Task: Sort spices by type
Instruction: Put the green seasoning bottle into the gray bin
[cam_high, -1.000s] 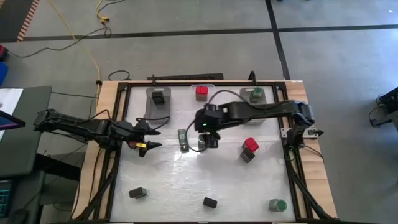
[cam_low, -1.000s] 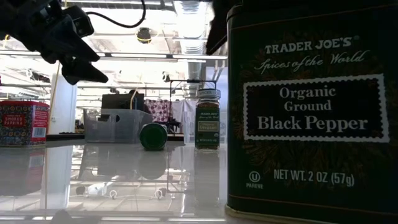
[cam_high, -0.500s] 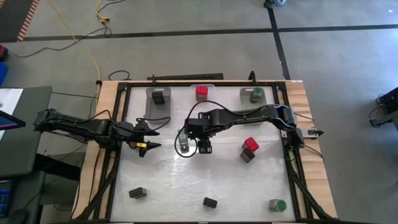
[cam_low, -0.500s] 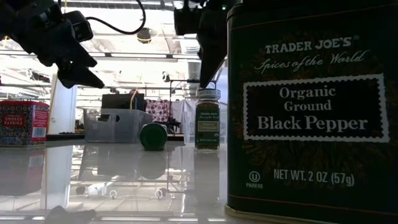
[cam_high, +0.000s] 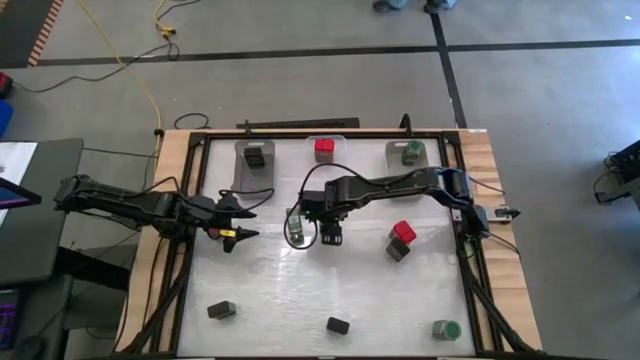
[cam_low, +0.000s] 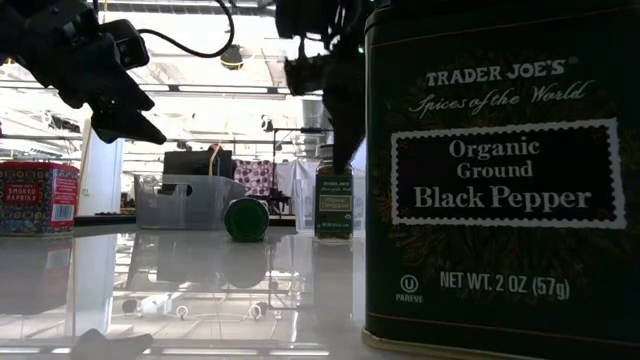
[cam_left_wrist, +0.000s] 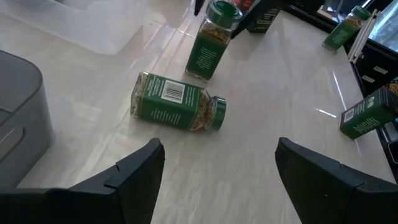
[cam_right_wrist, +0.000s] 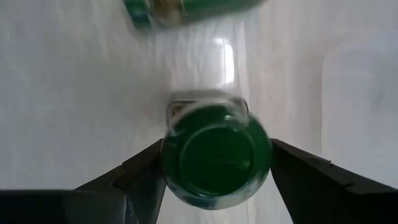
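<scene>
Near the middle of the high view, the right gripper (cam_high: 331, 234) sits over the white table (cam_high: 300, 300), beside a green-lidded jar (cam_high: 294, 227); the left gripper (cam_high: 243, 215) waits at centre left with its fingers spread on nothing. Along the top edge stand two grey bins (cam_high: 237, 172) with a clear one between them, holding a black box (cam_high: 257, 158), a red box (cam_high: 324, 150) and a green jar (cam_high: 411, 152). Right of centre a red tin (cam_high: 403, 232) touches a dark box (cam_high: 397, 250); along the bottom lie another dark box (cam_high: 221, 311), a small black box (cam_high: 338, 325) and a green-lidded jar (cam_high: 446, 328). Across the low view, a black pepper tin (cam_low: 500, 170) fills the right side, an upright jar (cam_low: 333, 200) stands at centre under dark fingers, a jar on its side (cam_low: 245, 218) lies left of it, and a red paprika tin (cam_low: 38, 198) sits at far left. Through the left wrist view, one jar lies on its side (cam_left_wrist: 179, 103) in the centre and one stands upright (cam_left_wrist: 212, 41) above it in frame. Under the right wrist view, the two fingers (cam_right_wrist: 140, 177) are apart on either side of the green lid (cam_right_wrist: 216, 158) of an upright jar; whether they touch it cannot be told.
</scene>
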